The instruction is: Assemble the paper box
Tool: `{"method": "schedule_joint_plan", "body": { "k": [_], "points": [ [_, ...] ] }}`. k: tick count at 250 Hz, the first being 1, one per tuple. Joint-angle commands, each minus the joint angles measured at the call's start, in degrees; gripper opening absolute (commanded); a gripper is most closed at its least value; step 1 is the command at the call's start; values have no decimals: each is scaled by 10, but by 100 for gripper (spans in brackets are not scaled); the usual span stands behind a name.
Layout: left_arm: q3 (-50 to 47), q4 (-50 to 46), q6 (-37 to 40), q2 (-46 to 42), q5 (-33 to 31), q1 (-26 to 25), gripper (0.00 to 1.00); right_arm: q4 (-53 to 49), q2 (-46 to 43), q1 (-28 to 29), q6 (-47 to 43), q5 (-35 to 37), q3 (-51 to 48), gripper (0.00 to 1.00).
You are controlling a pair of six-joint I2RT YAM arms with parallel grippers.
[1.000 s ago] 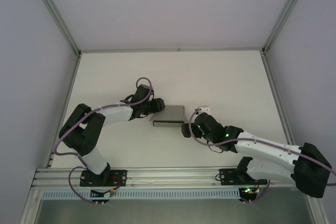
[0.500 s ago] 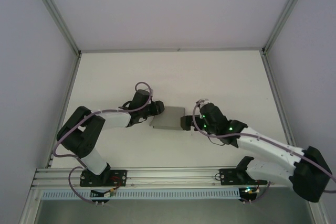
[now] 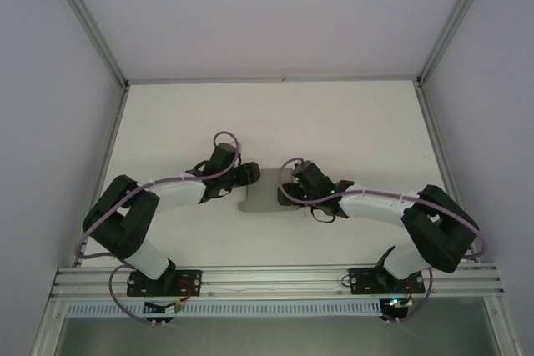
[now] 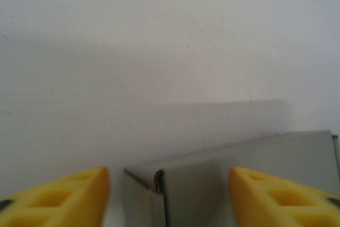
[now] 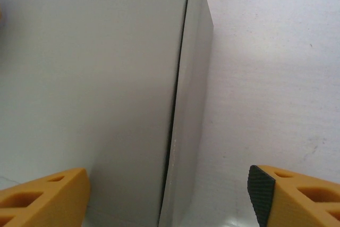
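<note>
Placement in the top external view: the paper box (image 3: 267,199) lies near the middle of the tabletop (image 3: 359,122), a low grey rectangle between the two arms. The left claw (image 3: 250,175) stands at its left end and the right claw (image 3: 289,181) at its right end; contact with the cardboard cannot be told from this height. Left wrist view: the left claw (image 4: 169,180) is released, its yellow fingers (image 4: 64,195) spread wide with a folded corner of the paper box (image 4: 202,184) standing between them. A gap shows beside the left finger; the other finger overlaps the box wall, and touch there cannot be confirmed. Right wrist view: the right claw (image 5: 167,184) is likewise released and grasps nothing. It straddles the broad face of the paper box (image 5: 90,94) and a narrow side panel (image 5: 192,104), which are parted by a dark seam running up between the fingers. The step in hand appears to be seating this side panel against the body. To do it well, hold the left claw as a brace at the opposite end so the box cannot slide. Bring the right claw squarely onto the side panel, aligned with the seam. Apply light, even pressure along the crease; thin cardboard is likely to buckle under a point load or a skewed push.
</note>
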Motion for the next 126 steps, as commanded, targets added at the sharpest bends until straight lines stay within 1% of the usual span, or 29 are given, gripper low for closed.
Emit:
{"method": "schedule_joint_plan", "body": {
  "k": [1, 22, 46, 74, 84, 94, 112, 126],
  "points": [
    [36, -81, 16, -41, -14, -3, 79, 13, 14, -3, 14, 2, -13, 78],
    [37, -106, 25, -65, -11, -2, 91, 12, 19, -3, 18, 5, -9, 78],
    [24, -120, 23, -80, 1, 3, 93, 7, 19, -3, 17, 4, -1, 78],
    [-6, -90, 8, -75, 37, 14, 85, -2, 11, -4, 19, -3, 6, 79],
    [-16, -74, -3, -68, 47, 22, 78, -6, 7, -6, 21, -7, 8, 79],
    [-26, -58, -22, -59, 52, 33, 73, -9, 5, -10, 23, -14, 9, 79],
    [-47, 0, -42, -44, 114, 57, 70, -7, 4, -15, 23, -26, 11, 79],
    [-67, 55, -58, -31, 149, 67, 68, -11, 6, -19, 23, -30, 14, 79]
  ]
}}
